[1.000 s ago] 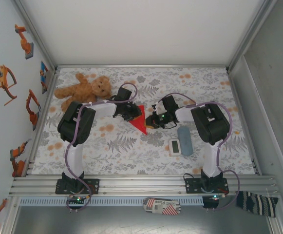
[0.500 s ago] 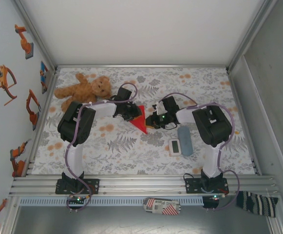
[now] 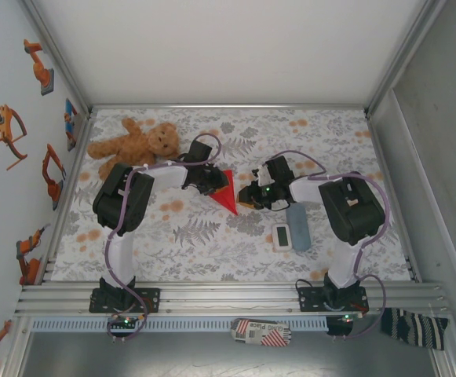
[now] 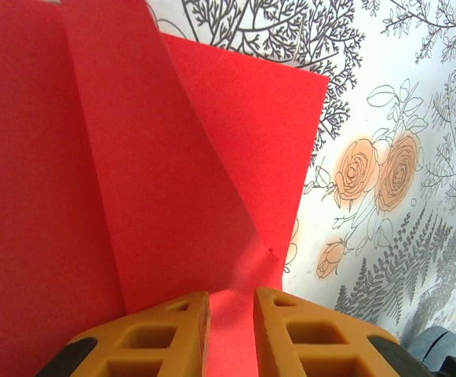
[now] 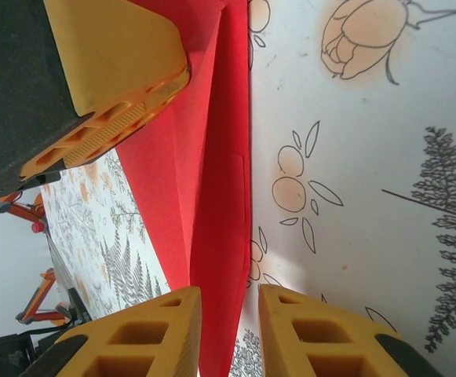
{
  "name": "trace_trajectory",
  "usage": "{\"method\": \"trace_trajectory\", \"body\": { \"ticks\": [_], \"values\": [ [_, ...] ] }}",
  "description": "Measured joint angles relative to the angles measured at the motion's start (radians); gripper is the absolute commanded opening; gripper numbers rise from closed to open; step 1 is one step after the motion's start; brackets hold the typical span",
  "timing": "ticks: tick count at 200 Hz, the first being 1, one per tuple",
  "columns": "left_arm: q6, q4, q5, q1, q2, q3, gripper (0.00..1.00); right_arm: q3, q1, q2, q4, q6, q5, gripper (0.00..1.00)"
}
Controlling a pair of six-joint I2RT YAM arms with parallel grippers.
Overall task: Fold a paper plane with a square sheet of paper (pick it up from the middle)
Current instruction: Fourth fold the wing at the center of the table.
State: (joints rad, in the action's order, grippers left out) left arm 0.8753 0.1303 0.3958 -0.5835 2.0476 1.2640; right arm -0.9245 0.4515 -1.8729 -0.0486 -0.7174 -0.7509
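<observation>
The square sheet of paper (image 3: 226, 196) is bright red and folded into a pointed triangle, lying on the floral cloth mid-table with its point toward me. My left gripper (image 3: 214, 184) sits over its wide left part. In the left wrist view the gripper (image 4: 231, 302) has a narrow gap between its jaws, and the red folded layers (image 4: 133, 157) run under and between them. My right gripper (image 3: 246, 198) is at the paper's right edge. In the right wrist view it (image 5: 229, 297) is open, with the narrow red folded edge (image 5: 212, 196) between its jaws and touching neither pad. One of the left gripper's fingers (image 5: 110, 78) rests on the paper.
A brown teddy bear (image 3: 137, 141) lies at the back left. A white digital timer (image 3: 282, 236) and a grey-blue oblong block (image 3: 297, 218) lie just right of centre, near the right arm. Metal frame rails border the table.
My right gripper's jaws have parted off the paper's edge, and the right arm's elbow has swung slightly to the right. The left gripper and the paper have stayed put.
</observation>
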Motion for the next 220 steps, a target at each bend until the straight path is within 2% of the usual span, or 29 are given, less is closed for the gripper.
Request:
{"method": "trace_trajectory", "body": {
  "ticks": [79, 149, 220],
  "values": [
    [0.000, -0.002, 0.013, 0.002, 0.002, 0.001, 0.26, 0.000, 0.027, 0.000, 0.001, 0.001, -0.016, 0.25],
    [0.000, -0.003, 0.016, 0.002, 0.002, 0.003, 0.28, 0.000, 0.039, 0.000, 0.016, 0.008, -0.019, 0.14],
    [0.000, -0.008, 0.025, 0.002, 0.002, 0.004, 0.33, 0.000, 0.043, -0.024, 0.015, 0.008, -0.023, 0.11]
  ]
}}
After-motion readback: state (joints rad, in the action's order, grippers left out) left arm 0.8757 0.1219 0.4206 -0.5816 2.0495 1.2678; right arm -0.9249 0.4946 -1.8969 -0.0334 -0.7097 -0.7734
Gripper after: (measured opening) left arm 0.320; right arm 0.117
